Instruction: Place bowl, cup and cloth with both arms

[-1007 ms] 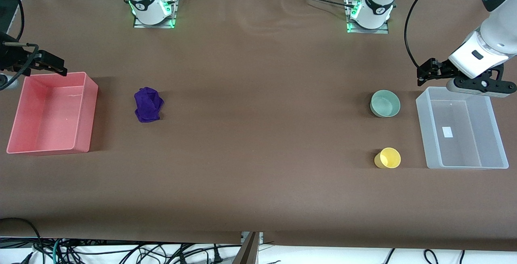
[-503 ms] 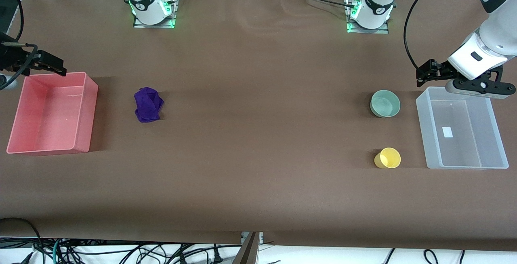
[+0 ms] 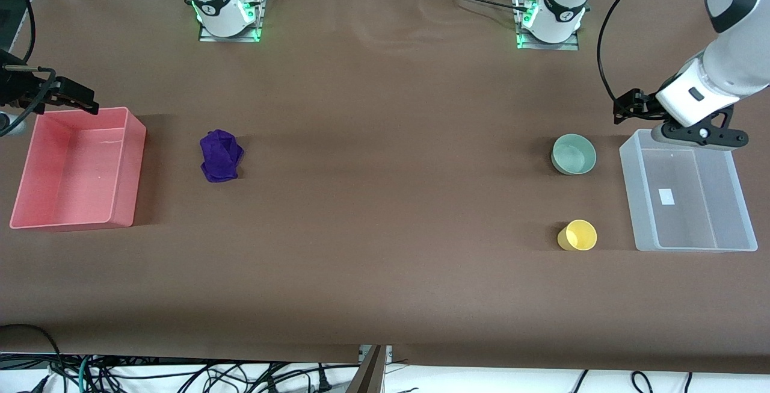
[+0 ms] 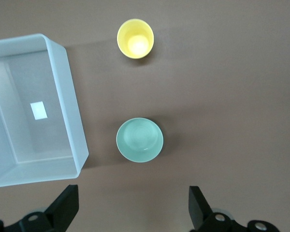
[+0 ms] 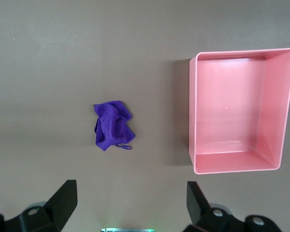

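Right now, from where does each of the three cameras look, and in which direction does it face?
Front view: high across the table, facing both arm bases; shows cloth, bowl, cup, left end effector, right end effector.
Left wrist view: looks straight down on bowl, cup, clear bin; its open fingers show.
Right wrist view: looks straight down on cloth, pink bin; its open fingers show.
Shared: front and left wrist views both show bowl and cup.

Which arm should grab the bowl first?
Left, probably. The left gripper hangs open by the clear bin, beside the bowl. The right gripper is open over the pink bin, nearer the cloth.
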Available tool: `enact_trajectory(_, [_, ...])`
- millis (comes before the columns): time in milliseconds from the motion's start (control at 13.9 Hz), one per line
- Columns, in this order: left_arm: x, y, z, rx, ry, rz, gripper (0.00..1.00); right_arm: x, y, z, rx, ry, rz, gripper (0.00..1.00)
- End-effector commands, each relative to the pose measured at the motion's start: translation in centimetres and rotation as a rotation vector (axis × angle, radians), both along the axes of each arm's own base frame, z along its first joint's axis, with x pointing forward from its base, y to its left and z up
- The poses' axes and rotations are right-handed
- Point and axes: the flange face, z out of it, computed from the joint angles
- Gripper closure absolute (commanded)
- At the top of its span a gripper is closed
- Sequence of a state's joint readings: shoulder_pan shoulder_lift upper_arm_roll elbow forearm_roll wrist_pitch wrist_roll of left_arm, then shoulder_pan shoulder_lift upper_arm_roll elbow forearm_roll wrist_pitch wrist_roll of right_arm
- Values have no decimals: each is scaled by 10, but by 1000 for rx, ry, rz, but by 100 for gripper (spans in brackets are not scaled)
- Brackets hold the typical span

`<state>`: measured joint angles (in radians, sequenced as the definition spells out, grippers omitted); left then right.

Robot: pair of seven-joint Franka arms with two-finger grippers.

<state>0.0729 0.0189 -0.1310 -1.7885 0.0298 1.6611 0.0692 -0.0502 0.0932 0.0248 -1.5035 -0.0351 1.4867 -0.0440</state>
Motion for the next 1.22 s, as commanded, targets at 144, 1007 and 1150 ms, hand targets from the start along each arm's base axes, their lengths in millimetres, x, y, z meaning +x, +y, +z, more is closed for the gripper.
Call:
enact_trajectory(144, [6, 4, -50, -19, 108, -29, 0, 6, 2, -8, 11, 14, 7, 0])
enact_trajectory(1007, [-16, 25, -279, 97, -5, -413, 0, -3, 26, -189, 82, 94, 9, 0])
enact_trajectory(1150, [-16, 36, -298, 69, 3, -487, 0, -13, 30, -226, 108, 73, -14, 0])
